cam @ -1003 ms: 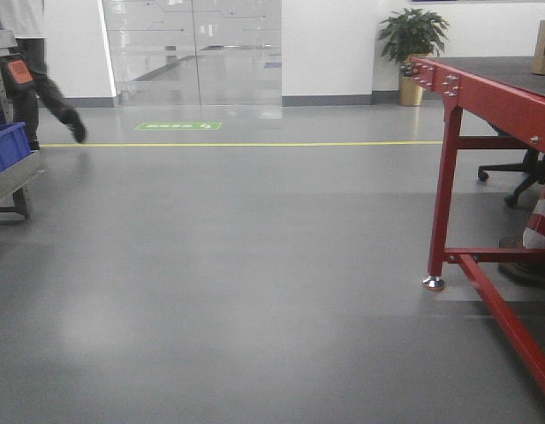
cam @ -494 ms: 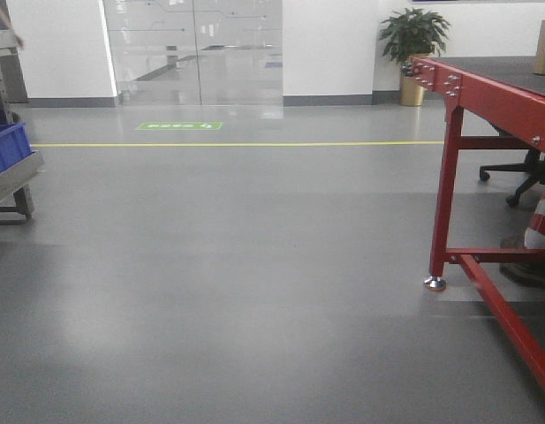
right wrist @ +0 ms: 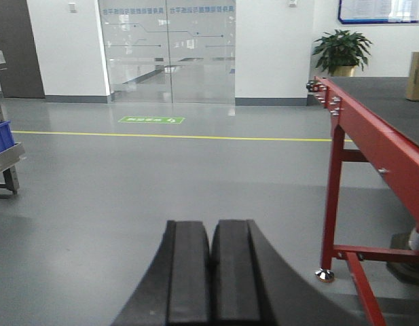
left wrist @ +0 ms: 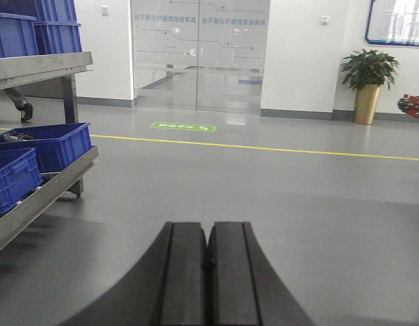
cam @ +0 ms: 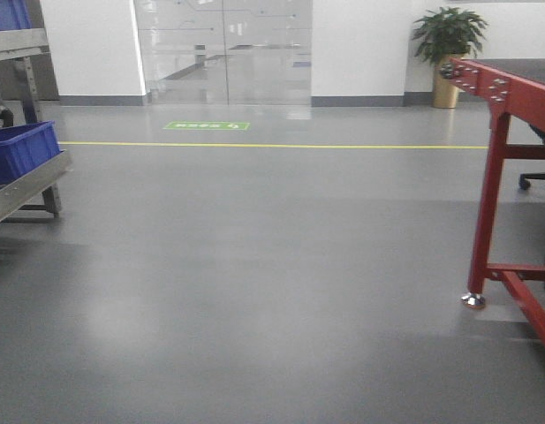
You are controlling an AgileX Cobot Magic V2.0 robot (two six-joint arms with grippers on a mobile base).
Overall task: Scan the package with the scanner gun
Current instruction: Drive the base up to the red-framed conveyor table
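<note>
left gripper (left wrist: pixel 208 234): the two black fingers (left wrist: pixel 185 278) are pressed flat together with no gap and nothing between them. It points out across the grey floor (left wrist: pixel 297 197).

right gripper (right wrist: pixel 210 234): same, the pads are closed on each other and it carries nothing.

package (right wrist: pixel 417 76): a tan cardboard box on the dark top of the red-framed table (right wrist: pixel 372 125). It sits at the far end of the top, toward the right side. The picture edge cuts it off, so only part shows. From the right gripper it is ahead, higher and off to the right, well apart, with no contact. The table's near leg ends in a steel foot (right wrist: pixel 324 274) on the floor, just right of that gripper.

To the left of the left gripper is a metal rack (left wrist: pixel 53 180) with blue bins (left wrist: pixel 53 142) on its sloped lower shelf and more on top.

At the far wall are glass doors (left wrist: pixel 199 54) with a green floor sign (left wrist: pixel 183 126) in front of them. A yellow line (left wrist: pixel 263 147) runs across the floor. A potted plant (left wrist: pixel 369 71) in a gold pot stands beyond the table's far corner.
</note>
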